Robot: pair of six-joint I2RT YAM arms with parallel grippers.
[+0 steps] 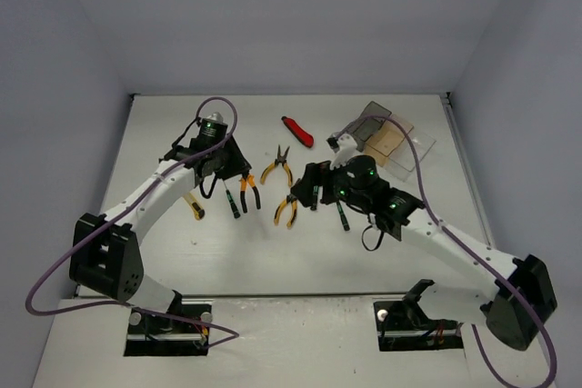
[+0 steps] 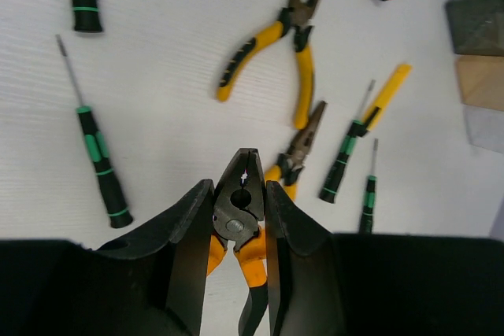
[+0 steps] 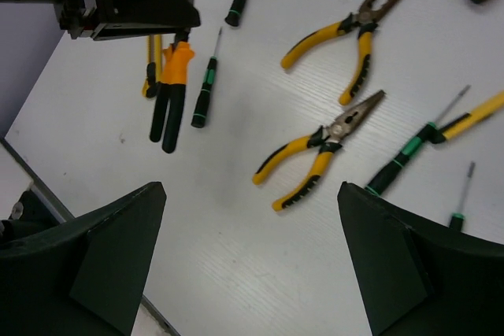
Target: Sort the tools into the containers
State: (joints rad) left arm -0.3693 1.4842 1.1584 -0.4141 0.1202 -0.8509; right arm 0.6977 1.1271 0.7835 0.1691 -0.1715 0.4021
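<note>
Arm links: white tubular shells on the left arm (image 1: 150, 195) and right arm (image 1: 455, 247).
Joints: black housings with green indicator lights (image 1: 211, 124).
Cabling: one purple looped cable (image 1: 221, 102) per arm.
Fingers: matt black wedge-shaped gripper fingers (image 3: 118, 249).
Bases: black mounting plates (image 1: 145, 343).

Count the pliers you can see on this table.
3. An orange-handled pair is clamped in the left fingers. Two yellow-handled pairs lie on the table between the arms, one farther back, one nearer. Others could be hidden under the arms.
</note>
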